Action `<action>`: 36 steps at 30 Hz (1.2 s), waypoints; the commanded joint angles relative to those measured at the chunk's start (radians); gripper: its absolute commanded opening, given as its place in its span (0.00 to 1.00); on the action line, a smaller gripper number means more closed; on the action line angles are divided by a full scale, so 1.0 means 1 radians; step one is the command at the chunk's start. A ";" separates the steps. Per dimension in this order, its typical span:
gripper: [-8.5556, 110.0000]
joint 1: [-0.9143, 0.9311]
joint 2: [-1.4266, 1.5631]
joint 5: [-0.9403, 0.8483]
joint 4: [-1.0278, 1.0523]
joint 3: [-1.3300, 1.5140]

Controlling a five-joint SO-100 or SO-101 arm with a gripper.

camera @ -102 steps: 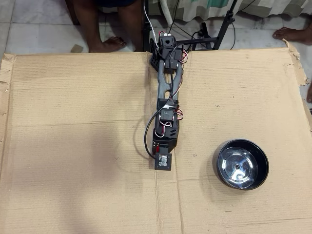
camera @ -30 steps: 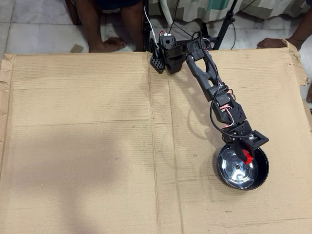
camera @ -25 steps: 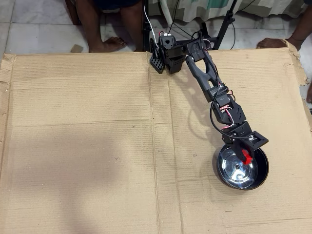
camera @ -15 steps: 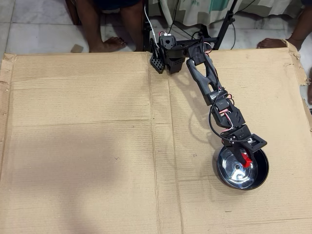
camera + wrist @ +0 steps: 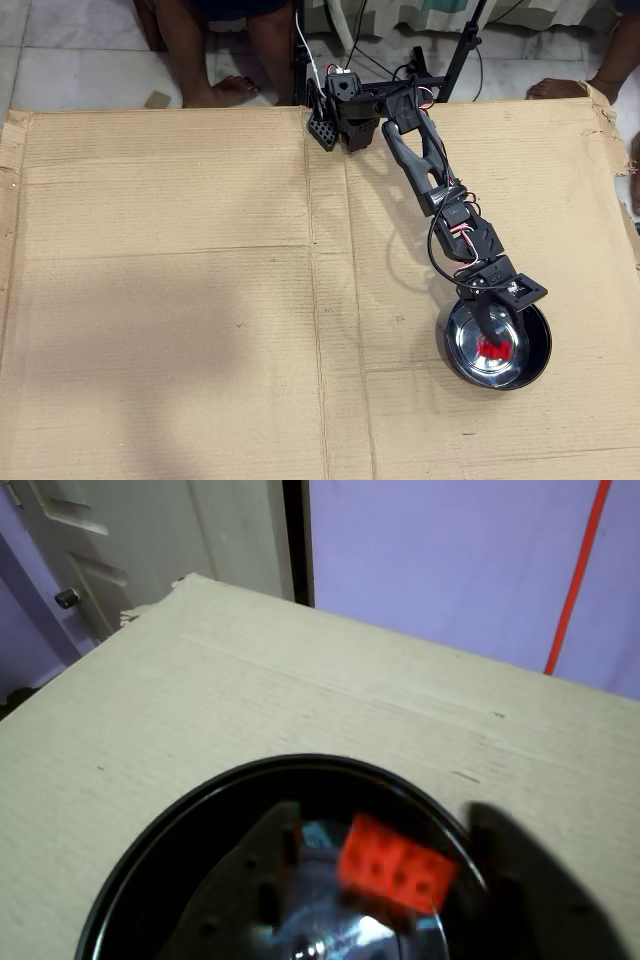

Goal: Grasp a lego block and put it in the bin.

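Note:
The red lego block (image 5: pixel 396 870) is blurred and sits between my two fingers over the inside of the bin (image 5: pixel 200 810), a shiny steel bowl with a dark rim. My gripper (image 5: pixel 385 820) is open; the left finger (image 5: pixel 262 875) and right finger (image 5: pixel 515 880) stand apart from the block with small gaps on both sides. In the overhead view my gripper (image 5: pixel 490 325) hangs over the bin (image 5: pixel 535 350) at the right, and the block (image 5: pixel 492 348) shows as a red spot inside it. Whether the block rests on the bowl's floor I cannot tell.
The bin stands on a large sheet of brown cardboard (image 5: pixel 200 300). The arm's base (image 5: pixel 345 105) is at the cardboard's far edge. People's feet (image 5: pixel 215 95) stand beyond that edge. A door (image 5: pixel 150 540) and a purple wall (image 5: pixel 450 560) lie past the table.

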 commanded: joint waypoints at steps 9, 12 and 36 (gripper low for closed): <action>0.27 0.029 0.032 0.003 0.063 -0.040; 0.27 0.058 0.077 0.002 0.132 -0.034; 0.27 0.428 0.942 0.002 0.399 0.805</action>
